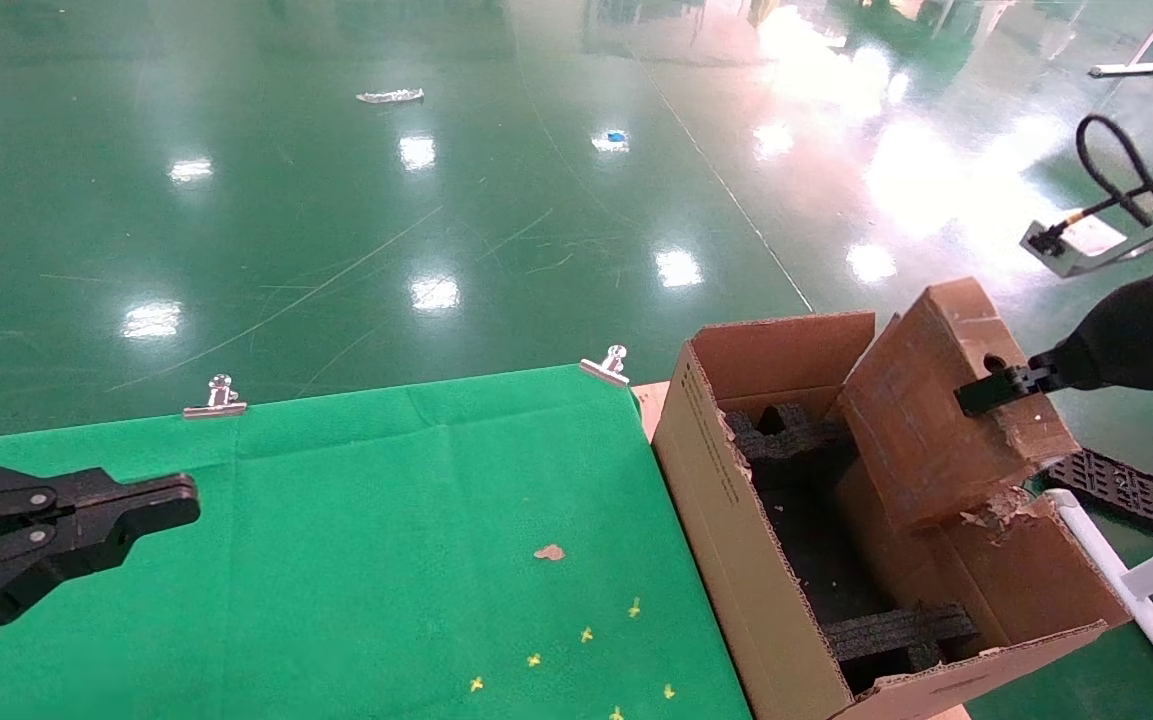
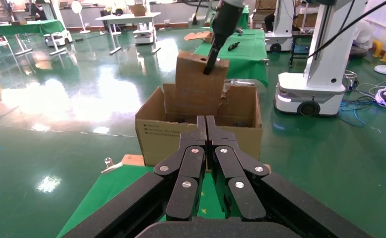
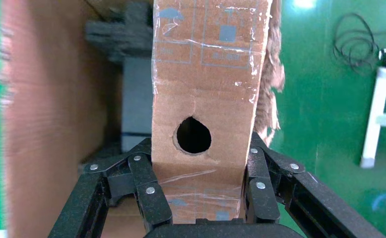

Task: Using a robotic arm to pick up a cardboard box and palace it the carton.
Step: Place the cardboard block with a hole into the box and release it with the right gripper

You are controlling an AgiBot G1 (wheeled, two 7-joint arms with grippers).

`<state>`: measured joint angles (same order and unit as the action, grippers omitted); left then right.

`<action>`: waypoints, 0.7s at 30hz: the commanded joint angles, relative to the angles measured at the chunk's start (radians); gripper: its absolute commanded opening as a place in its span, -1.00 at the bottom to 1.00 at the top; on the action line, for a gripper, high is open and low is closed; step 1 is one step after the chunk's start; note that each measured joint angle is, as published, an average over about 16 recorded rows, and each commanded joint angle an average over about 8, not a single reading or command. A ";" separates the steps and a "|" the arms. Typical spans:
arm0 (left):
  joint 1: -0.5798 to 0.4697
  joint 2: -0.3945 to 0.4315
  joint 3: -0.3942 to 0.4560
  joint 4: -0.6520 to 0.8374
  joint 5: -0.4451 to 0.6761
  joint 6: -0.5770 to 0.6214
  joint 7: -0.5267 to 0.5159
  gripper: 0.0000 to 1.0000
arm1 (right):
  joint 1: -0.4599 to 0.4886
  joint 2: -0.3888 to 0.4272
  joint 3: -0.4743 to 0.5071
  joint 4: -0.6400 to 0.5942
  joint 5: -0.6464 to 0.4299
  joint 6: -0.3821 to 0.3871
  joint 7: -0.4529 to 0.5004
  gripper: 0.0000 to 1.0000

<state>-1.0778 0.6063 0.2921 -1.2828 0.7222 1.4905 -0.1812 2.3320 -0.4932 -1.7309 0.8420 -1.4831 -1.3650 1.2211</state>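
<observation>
My right gripper point(image 1: 986, 392) is shut on the cardboard box point(image 1: 936, 410), a slim brown block with taped edges and a round hole. It holds the box tilted, lower end inside the carton point(image 1: 706, 520), upper end above the rim. The right wrist view shows the box point(image 3: 206, 89) between the fingers point(image 3: 258, 183), over black foam inserts point(image 3: 126, 34). The carton is large, brown, with ragged flaps and black foam point(image 1: 786, 430) inside. My left gripper point(image 1: 181, 500) is shut and empty, parked over the green cloth at the left. The left wrist view shows its gripper point(image 2: 206, 121), the carton point(image 2: 181, 134) and the held box point(image 2: 196, 84).
The green cloth point(image 1: 356, 560) covers the table, held by metal clips point(image 1: 216, 398) point(image 1: 608, 365). A small brown scrap point(image 1: 549, 552) and several yellow marks lie on it. A white frame point(image 1: 1136, 590) and a black grid piece point(image 1: 1121, 490) stand right of the carton.
</observation>
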 commanded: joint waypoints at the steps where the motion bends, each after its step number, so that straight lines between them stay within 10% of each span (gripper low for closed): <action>1: 0.000 0.000 0.000 0.000 0.000 0.000 0.000 1.00 | -0.028 -0.008 -0.010 -0.029 0.000 0.011 -0.002 -1.00; 21: 0.000 -0.001 0.001 0.000 -0.001 -0.001 0.001 1.00 | -0.259 -0.140 -0.049 -0.280 0.035 0.100 -0.040 -1.00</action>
<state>-1.0781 0.6058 0.2934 -1.2828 0.7213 1.4899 -0.1806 2.0683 -0.6284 -1.7770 0.5643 -1.4412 -1.2620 1.1777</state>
